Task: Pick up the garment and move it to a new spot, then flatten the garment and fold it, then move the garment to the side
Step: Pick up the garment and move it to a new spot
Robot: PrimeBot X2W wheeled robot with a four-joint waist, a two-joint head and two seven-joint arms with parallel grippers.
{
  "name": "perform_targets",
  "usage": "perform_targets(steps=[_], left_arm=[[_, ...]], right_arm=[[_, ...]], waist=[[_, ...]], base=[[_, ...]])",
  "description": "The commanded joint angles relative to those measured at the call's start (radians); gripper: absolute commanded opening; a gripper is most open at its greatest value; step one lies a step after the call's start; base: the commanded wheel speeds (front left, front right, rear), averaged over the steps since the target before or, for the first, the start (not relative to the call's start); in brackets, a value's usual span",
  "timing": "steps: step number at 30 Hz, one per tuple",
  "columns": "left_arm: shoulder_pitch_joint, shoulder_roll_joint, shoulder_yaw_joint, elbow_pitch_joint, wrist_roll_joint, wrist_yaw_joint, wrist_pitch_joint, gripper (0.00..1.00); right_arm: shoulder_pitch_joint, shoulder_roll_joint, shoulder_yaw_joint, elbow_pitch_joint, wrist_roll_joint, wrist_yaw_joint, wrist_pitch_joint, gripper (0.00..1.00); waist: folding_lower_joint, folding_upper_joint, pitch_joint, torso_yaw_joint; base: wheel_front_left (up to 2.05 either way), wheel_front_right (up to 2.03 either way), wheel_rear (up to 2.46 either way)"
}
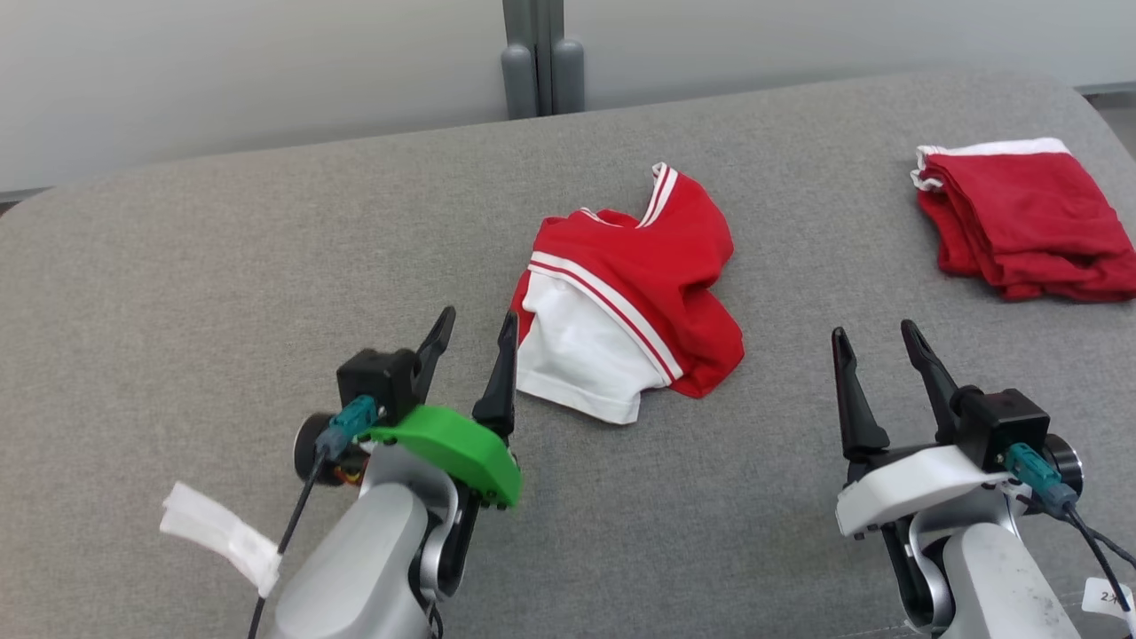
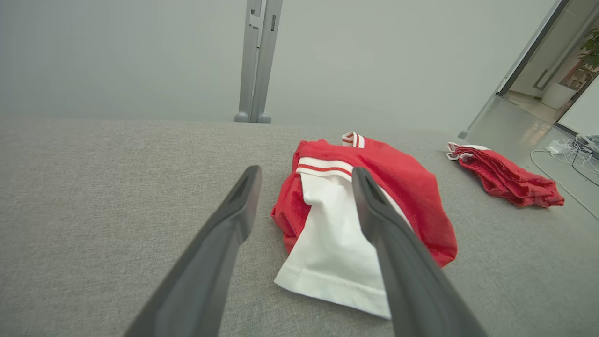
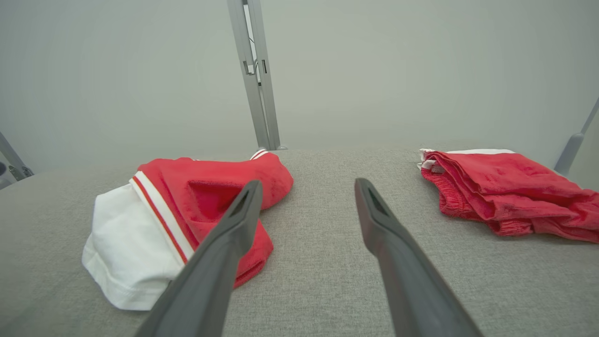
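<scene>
A small white tag (image 1: 1109,598) at the head view's lower right edge bears a handwritten "2"; the mark after it is unreadable.

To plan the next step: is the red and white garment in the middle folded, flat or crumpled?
Crumpled. The garment lies bunched on the grey surface, red layers heaped over the white part.

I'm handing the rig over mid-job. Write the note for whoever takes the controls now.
Grippers: the left gripper is open and empty, just short of the white hem. The right gripper is open and empty, over the bare grey padded surface.
Things: the red-and-white garment lies crumpled mid-surface. A folded red garment sits at the far right.
Done: the garment apparently set down at its spot.
Left: flatten it, fold it, move it aside.
</scene>
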Motion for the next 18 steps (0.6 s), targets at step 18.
perform_targets(steps=[18], left_arm=[[0.415, 0.017, 0.233, -0.263, 0.220, 0.088, -0.002, 1.00]], right_arm=[[0.143, -0.002, 0.020, -0.020, 0.069, -0.002, -0.026, 1.00]], waist=[[0.0001, 0.0000, -0.106, 0.063]], base=[[0.00, 0.00, 0.00]])
